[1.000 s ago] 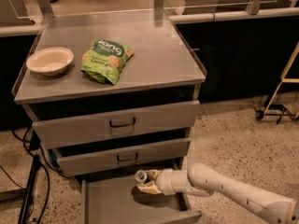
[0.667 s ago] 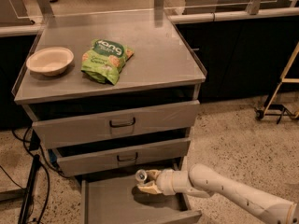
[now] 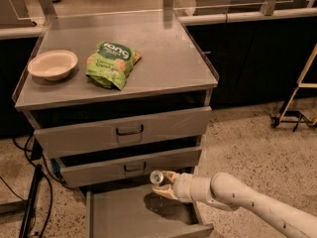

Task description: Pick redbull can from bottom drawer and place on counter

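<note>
The robot's hand (image 3: 165, 184) clamps the redbull can (image 3: 157, 176) by its slim side, just above the open bottom drawer (image 3: 124, 217). The can is probably light, rigid and slippery.

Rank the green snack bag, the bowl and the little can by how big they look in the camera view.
1. The green snack bag, on the counter.
2. The bowl beside it, only slightly smaller.
3. The redbull can, clearly smallest, held in the fingers of the gripper above the open bottom drawer.
</note>
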